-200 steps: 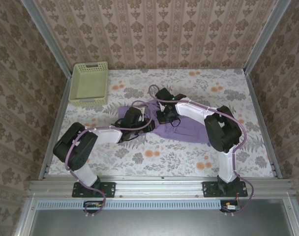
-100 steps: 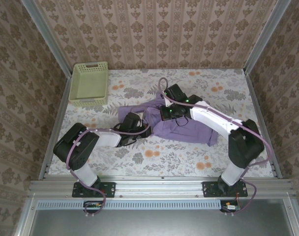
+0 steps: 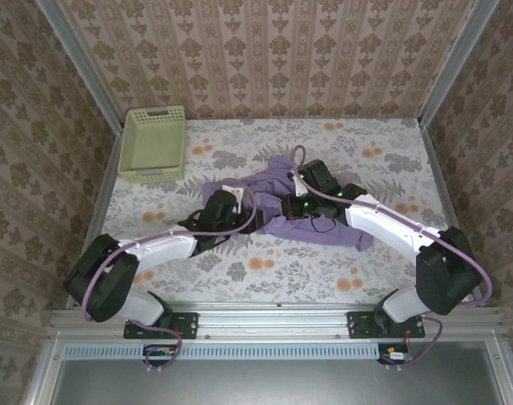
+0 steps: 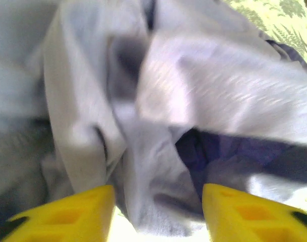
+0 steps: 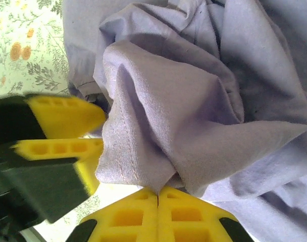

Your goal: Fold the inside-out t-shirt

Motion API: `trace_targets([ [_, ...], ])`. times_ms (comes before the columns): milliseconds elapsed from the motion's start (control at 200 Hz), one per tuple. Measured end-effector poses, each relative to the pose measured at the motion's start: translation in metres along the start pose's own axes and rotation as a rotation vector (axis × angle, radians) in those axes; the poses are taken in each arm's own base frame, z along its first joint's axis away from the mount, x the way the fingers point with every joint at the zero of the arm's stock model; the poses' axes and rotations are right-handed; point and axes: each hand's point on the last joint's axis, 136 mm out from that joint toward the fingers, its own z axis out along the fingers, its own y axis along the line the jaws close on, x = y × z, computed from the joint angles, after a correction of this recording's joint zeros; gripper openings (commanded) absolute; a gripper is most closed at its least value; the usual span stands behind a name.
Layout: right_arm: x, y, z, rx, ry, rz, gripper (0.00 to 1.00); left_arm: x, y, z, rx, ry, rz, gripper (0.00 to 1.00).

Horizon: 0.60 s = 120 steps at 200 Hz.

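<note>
The inside-out t-shirt (image 3: 328, 224) lies crumpled in lavender folds at the middle of the table. My right gripper (image 3: 290, 206) hangs over its centre. In the right wrist view the right gripper (image 5: 157, 197) is shut on a seamed fold of the t-shirt (image 5: 194, 101), which rises from the pinch. My left gripper (image 3: 253, 221) is at the shirt's left part. In the left wrist view the left gripper (image 4: 158, 214) is open, and loose cloth of the t-shirt (image 4: 219, 85) hangs in the gap without being pinched. The left gripper's yellow fingers (image 5: 62, 117) sit just left of the held fold.
A pale green plastic basket (image 3: 154, 143) stands at the table's back left corner. The floral tablecloth (image 3: 265, 270) shows in front of the shirt. Patterned walls close in the table on three sides.
The left gripper has opened and let go of the cloth, and its elbow has bowed out further left. The right arm has swung out to the right, still holding its fold.
</note>
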Motion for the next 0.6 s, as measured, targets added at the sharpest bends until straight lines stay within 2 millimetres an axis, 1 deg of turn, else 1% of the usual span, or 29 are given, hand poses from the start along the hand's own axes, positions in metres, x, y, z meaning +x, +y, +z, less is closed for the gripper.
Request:
trace_targets([
  [60, 0.002, 0.000, 0.002, -0.008, 0.001, 0.010, 0.00, -0.012, -0.008, -0.003, 0.002, -0.028, 0.040, 0.70],
  [150, 0.004, 0.002, 0.003, -0.019, 0.000, 0.011, 0.00, -0.017, -0.017, -0.001, 0.012, -0.028, 0.097, 0.67],
  [225, 0.002, 0.007, 0.000, -0.034, -0.011, 0.007, 0.00, -0.015, -0.019, 0.005, 0.007, -0.006, 0.125, 0.57],
  [340, -0.002, 0.014, -0.004, -0.054, -0.034, -0.005, 0.00, -0.009, -0.014, 0.015, -0.013, 0.031, 0.141, 0.41],
  [395, -0.004, 0.015, -0.005, -0.057, -0.041, -0.007, 0.00, -0.009, -0.013, 0.018, -0.024, 0.039, 0.143, 0.36],
  [475, -0.003, 0.014, -0.004, -0.057, -0.043, -0.008, 0.00, -0.012, -0.013, 0.019, -0.035, 0.040, 0.148, 0.36],
  [600, 0.004, 0.006, -0.001, -0.033, -0.031, -0.002, 0.00, -0.019, -0.010, 0.021, -0.067, 0.027, 0.153, 0.46],
])
